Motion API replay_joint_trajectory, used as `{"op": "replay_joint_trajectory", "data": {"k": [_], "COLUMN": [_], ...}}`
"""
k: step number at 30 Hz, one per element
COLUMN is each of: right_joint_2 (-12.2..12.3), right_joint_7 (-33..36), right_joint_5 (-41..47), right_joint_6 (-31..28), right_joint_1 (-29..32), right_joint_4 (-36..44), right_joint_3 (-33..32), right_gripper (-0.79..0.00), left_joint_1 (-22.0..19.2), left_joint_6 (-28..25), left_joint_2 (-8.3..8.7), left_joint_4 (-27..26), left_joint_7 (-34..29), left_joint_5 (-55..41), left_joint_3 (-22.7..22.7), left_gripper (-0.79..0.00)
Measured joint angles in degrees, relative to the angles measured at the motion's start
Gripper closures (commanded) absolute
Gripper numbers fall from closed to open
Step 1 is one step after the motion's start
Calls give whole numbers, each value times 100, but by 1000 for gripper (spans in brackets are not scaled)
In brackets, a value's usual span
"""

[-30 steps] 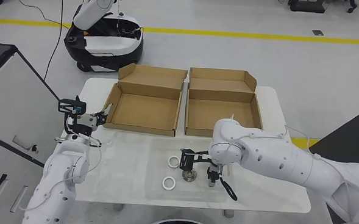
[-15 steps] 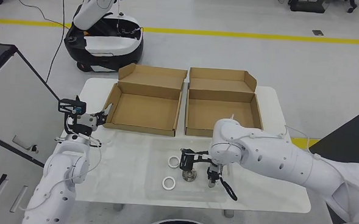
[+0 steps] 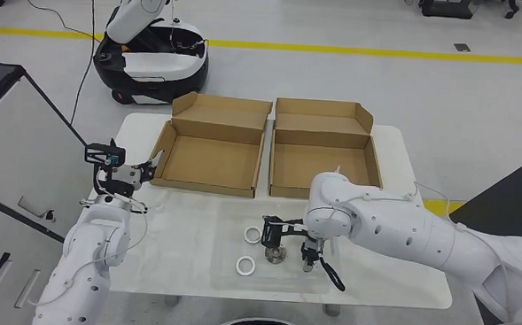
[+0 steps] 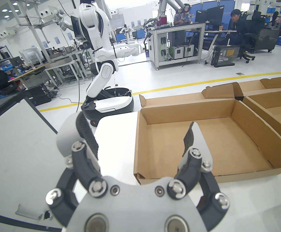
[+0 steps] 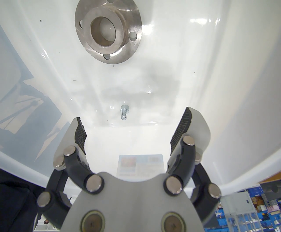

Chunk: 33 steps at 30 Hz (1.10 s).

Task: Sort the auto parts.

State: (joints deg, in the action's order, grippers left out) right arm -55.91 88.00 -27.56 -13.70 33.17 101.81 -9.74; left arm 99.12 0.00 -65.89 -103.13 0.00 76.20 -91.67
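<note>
Right gripper (image 5: 132,120) is hanging empty, jaws apart, just over a small silver bolt (image 5: 123,114) at near side of table (image 3: 379,284). Round grey metal flange (image 5: 108,30) and two white plastic rings (image 3: 254,235) are lying just left. Left gripper (image 4: 137,128) is sitting agape, empty, far left. Both brown cardboard boxes (image 3: 210,160) are appearing empty: sorting looks barely begun, every part left to move.

You have no legible print to work with. The small label (image 5: 140,164) seen between the right pincer's (image 5: 132,118) fingers is too blurred to read. The white lettering on the blue wall panel (image 4: 226,11) across the room is partly covered by a monitor (image 4: 214,17).
</note>
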Motion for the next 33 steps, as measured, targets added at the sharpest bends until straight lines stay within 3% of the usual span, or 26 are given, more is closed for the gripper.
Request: {"op": "replay_joint_trajectory", "data": {"k": [9, 10, 13, 17, 33], "right_joint_2": [-5, -11, -35, -61, 1], "right_joint_7": [-16, -1, 2, -12, -265], "right_joint_5": [-152, -160, -174, -157, -371], "right_joint_6": [-91, -106, -157, -262, -523], "right_joint_1": [86, 89, 112, 162, 346], "right_joint_4": [-28, -33, -67, -124, -227], "right_joint_3": [-5, -4, 0, -8, 0], "right_gripper": [-785, -757, -517, -376, -326], "left_joint_1": [0, 0, 0, 0, 0], "left_joint_6": [0, 0, 0, 0, 0], "left_joint_2": [0, 0, 0, 0, 0], "left_joint_4": [0, 0, 0, 0, 0], "left_joint_7": [0, 0, 0, 0, 0], "left_joint_5": [0, 0, 0, 0, 0], "left_joint_3": [0, 0, 0, 0, 0], "left_gripper": [-785, -785, -785, -785, -785]}}
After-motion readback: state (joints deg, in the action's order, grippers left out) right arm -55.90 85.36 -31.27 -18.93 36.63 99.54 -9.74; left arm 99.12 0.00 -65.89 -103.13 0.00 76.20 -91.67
